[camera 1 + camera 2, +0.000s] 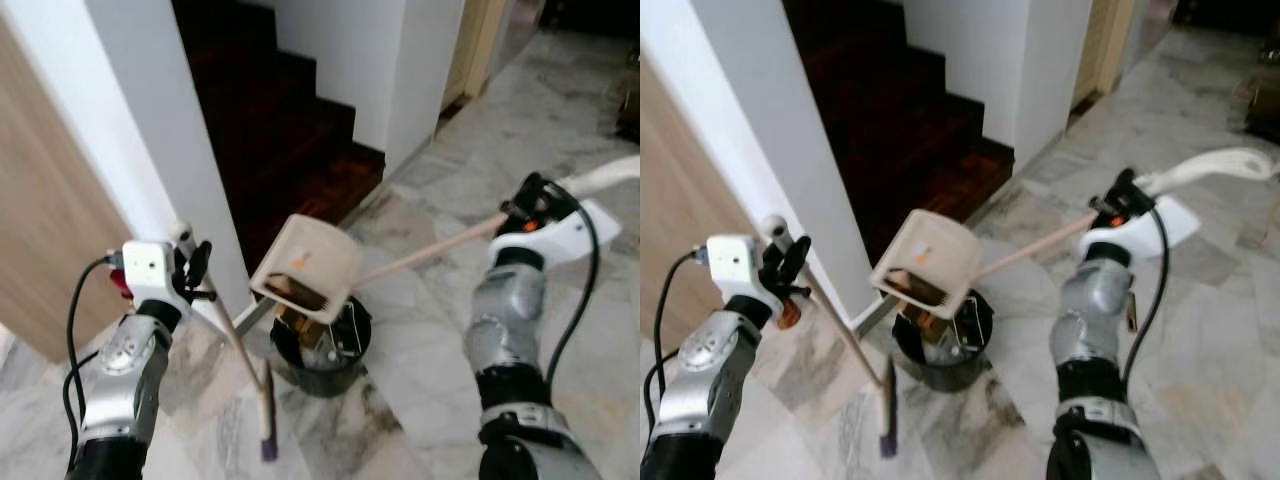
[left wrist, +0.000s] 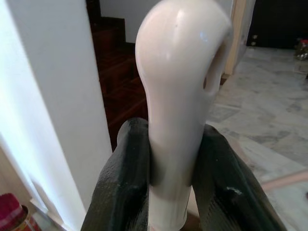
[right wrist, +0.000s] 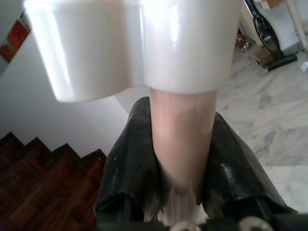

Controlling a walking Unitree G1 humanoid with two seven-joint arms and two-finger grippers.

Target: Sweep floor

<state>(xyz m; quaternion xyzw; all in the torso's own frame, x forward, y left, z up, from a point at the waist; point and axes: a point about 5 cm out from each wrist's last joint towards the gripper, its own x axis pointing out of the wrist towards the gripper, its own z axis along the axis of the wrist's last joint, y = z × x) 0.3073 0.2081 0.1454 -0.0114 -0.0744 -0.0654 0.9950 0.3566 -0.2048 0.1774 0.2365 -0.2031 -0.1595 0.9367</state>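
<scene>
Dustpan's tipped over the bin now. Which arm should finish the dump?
Right. The right gripper is shut on the dustpan handle, and the dustpan already hangs tilted above the black bin. The left gripper is shut on the broom, whose head rests on the floor beside the bin.

Ahead of me a dark wooden staircase (image 1: 290,120) climbs between white walls (image 1: 150,140), and a light wood panel (image 1: 45,230) stands off to my left. The grey-veined marble floor (image 1: 440,330) spreads away to my right toward a cream door frame (image 1: 472,45). Along my left wrist I see a small red container (image 2: 14,216) sitting at the foot of the white wall
</scene>
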